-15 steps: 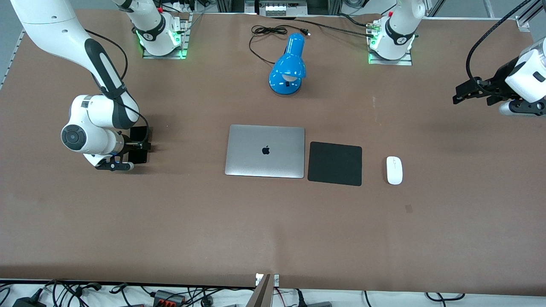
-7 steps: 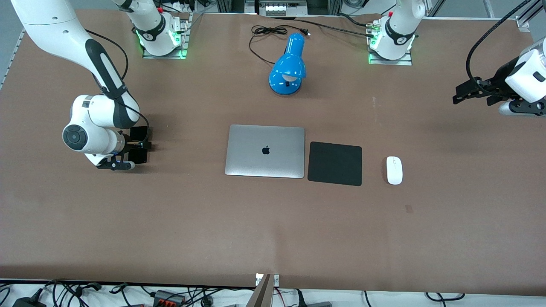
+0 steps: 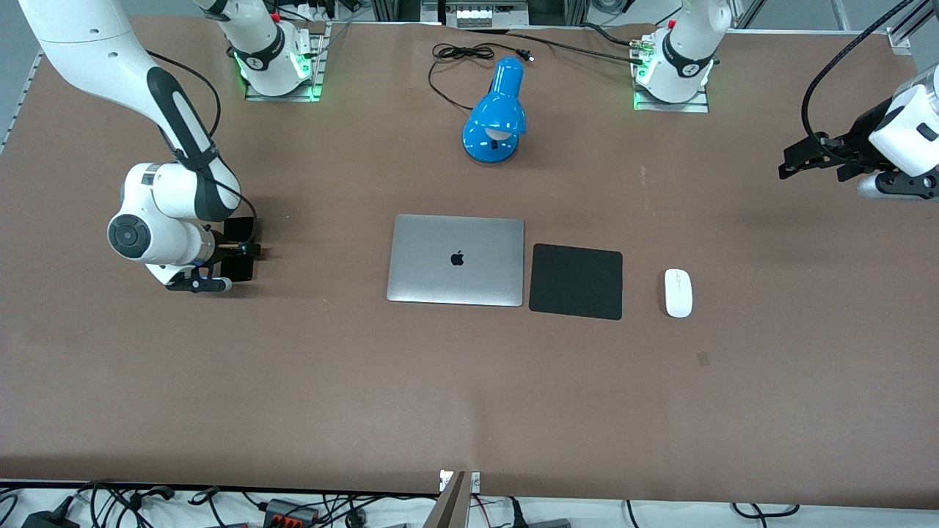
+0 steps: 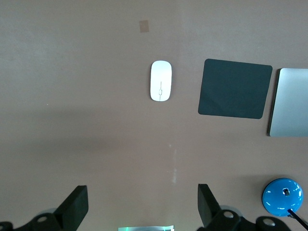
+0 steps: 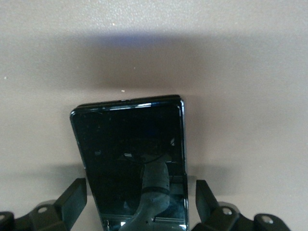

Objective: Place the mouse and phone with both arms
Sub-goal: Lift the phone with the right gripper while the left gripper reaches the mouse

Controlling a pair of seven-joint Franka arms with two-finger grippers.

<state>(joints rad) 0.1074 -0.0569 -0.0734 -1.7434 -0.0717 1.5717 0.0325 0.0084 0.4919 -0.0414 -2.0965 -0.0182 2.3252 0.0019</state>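
Biggest worry is the laptop (image 3: 455, 259) and mouse pad (image 3: 576, 281) mid-table (image 3: 469, 396): a low swing could clip them. The phone (image 5: 132, 159) lies flat toward the right arm's end, between the wide-open fingers of the right hand (image 5: 139, 202); thin and glossy, so I reckon it could slip. Left hand (image 4: 139, 209), also wide and empty, hangs high above the mouse (image 3: 678, 292), which sits beside the pad and might skid if pinched off-center.

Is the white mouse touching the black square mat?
Apart. The front view shows bare brown table between the mouse and the mat; the left wrist view shows it too.
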